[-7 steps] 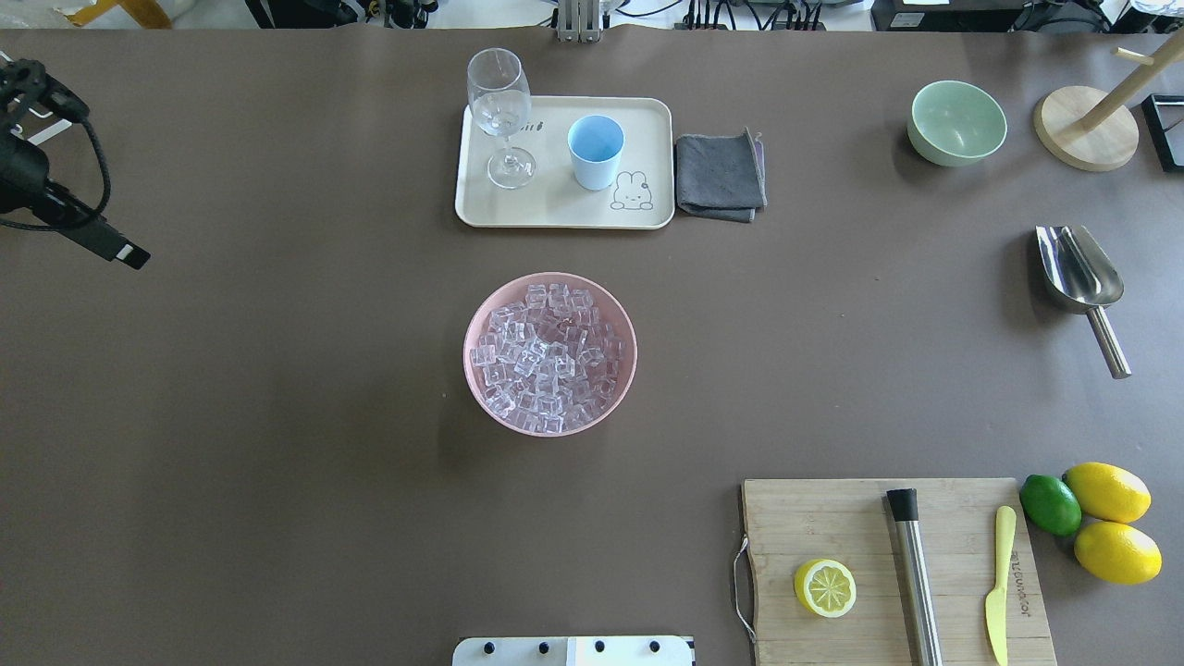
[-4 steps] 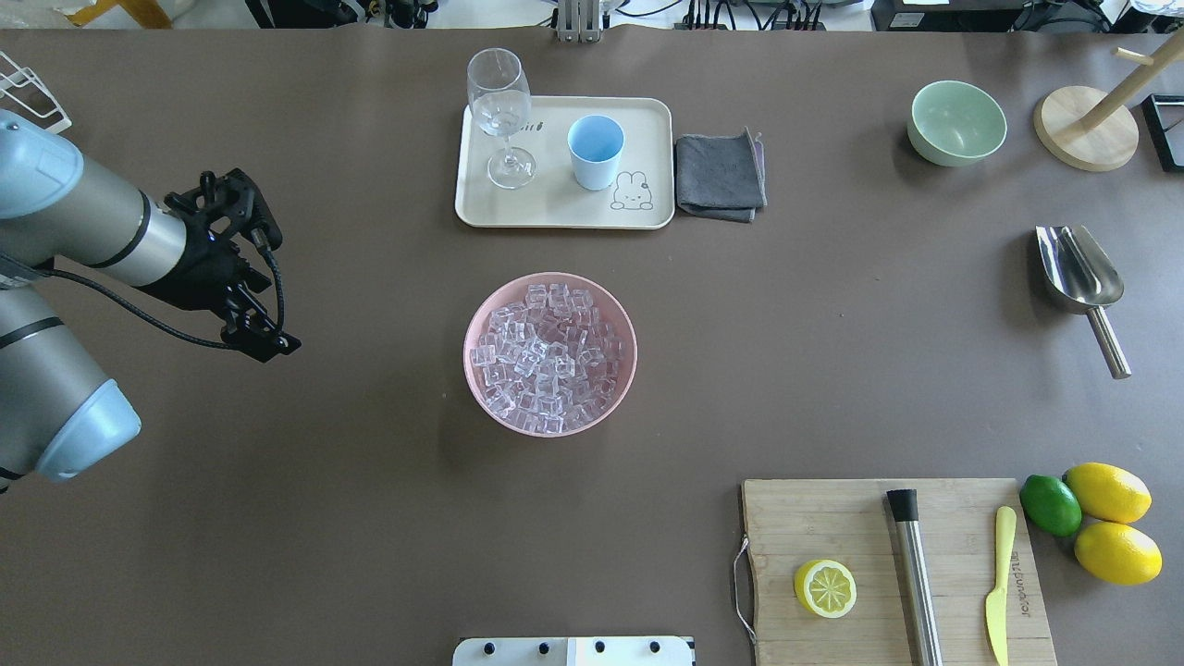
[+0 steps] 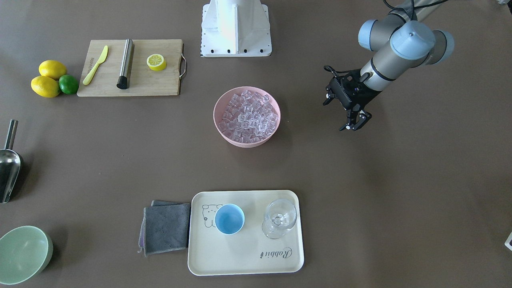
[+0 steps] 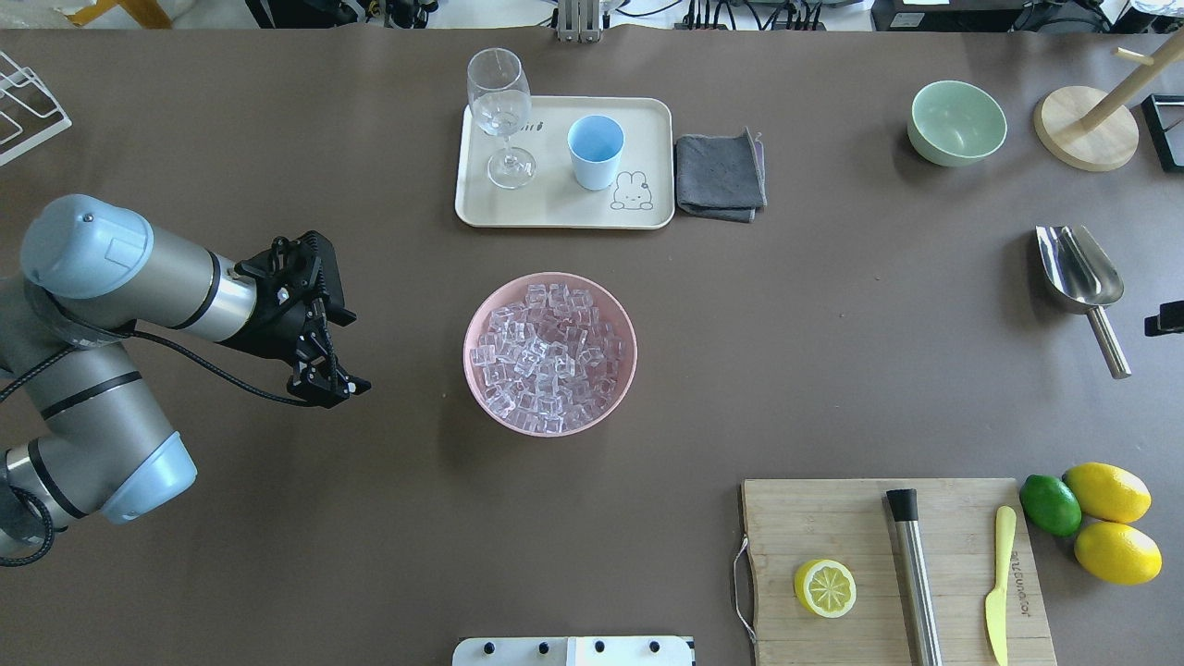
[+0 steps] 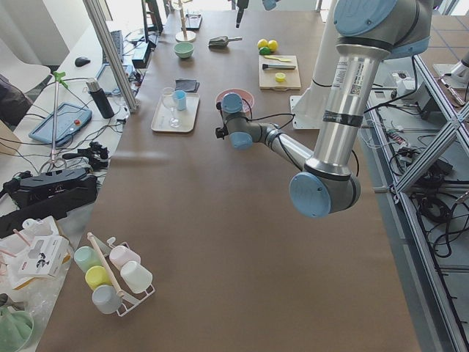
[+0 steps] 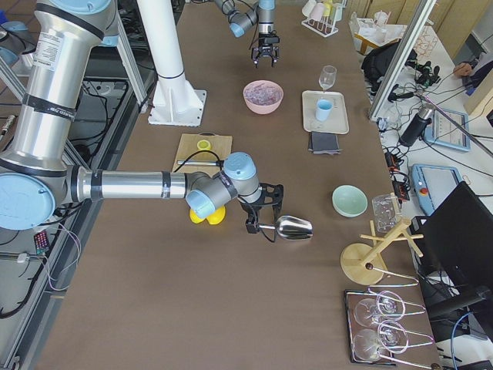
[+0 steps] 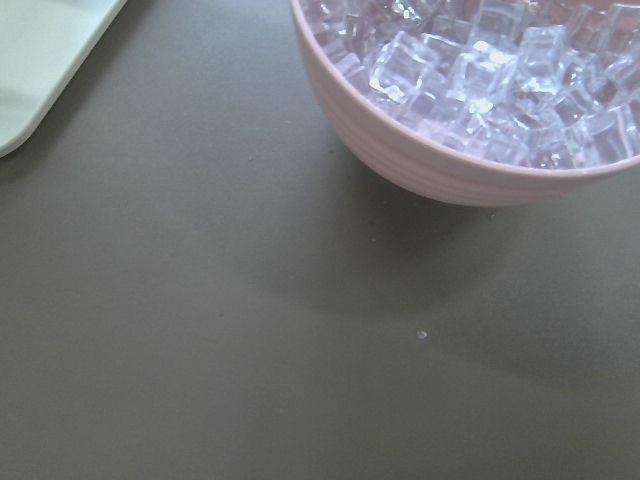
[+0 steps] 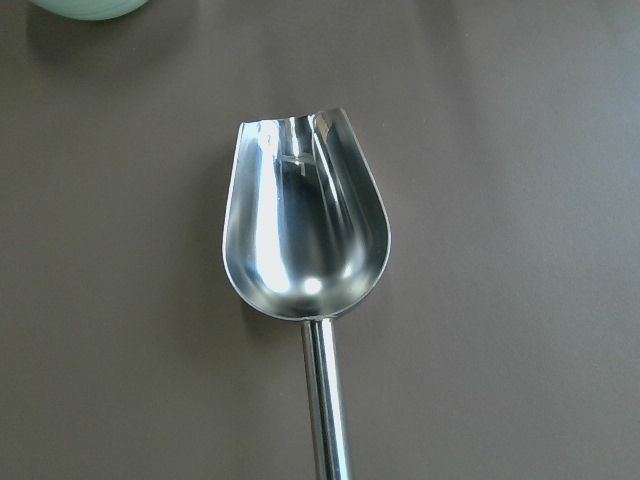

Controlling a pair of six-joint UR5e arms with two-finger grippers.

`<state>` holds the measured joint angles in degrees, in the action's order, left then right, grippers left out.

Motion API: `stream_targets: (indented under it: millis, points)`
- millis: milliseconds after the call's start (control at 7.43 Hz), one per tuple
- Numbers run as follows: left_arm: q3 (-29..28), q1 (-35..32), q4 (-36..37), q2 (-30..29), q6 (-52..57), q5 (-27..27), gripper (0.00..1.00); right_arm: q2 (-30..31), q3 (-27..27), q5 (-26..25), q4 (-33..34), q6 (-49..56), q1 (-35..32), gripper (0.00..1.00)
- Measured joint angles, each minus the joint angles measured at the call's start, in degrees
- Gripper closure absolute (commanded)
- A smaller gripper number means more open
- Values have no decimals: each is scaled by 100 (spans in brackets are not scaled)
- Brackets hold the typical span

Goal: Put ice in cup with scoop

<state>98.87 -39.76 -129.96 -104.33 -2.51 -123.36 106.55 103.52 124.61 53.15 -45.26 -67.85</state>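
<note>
The ice (image 4: pixel 549 356) fills a pink bowl (image 4: pixel 468 356) at the table's middle; it also shows in the left wrist view (image 7: pixel 480 70). The light-blue cup (image 4: pixel 595 151) stands upright and empty on a cream tray (image 4: pixel 555 211) behind the bowl. The steel scoop (image 4: pixel 1078 268) lies flat on the table at the far right, handle toward the robot, and fills the right wrist view (image 8: pixel 300 220). My left gripper (image 4: pixel 340 387) is open and empty, left of the bowl. My right gripper (image 6: pixel 260 228) hangs over the scoop's handle; it is open.
A stemmed glass (image 4: pixel 499 102) shares the tray. A grey cloth (image 4: pixel 720 176) lies beside it. A green bowl (image 4: pixel 956 122) and a wooden stand (image 4: pixel 1084 128) are at the back right. A cutting board (image 4: pixel 832 518) with a steel rod, knife and lemon half is front right.
My left arm has swung in from the left edge toward the pink bowl. The tip of my right gripper has come into view at the right edge by the scoop's handle.
</note>
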Motion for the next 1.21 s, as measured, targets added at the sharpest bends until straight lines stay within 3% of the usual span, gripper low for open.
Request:
stream_targets:
  millis: [538,808,1077,1212]
  points:
    - [-231,404,-692,-81,130,264,1,-23,-336,-621,-604,-280,579,1]
    - [-273,690,-1045,-84,157,662,1,-50,-666,-699,-1104,-371,745,7]
    - [-367,858,-1118,-228,156,955,1,-132,-756,-785,-1209,-547,894,10]
    - [-465,902,-1127,-347,155,1080,1,-198,-827,-841,-1225,-600,961,16]
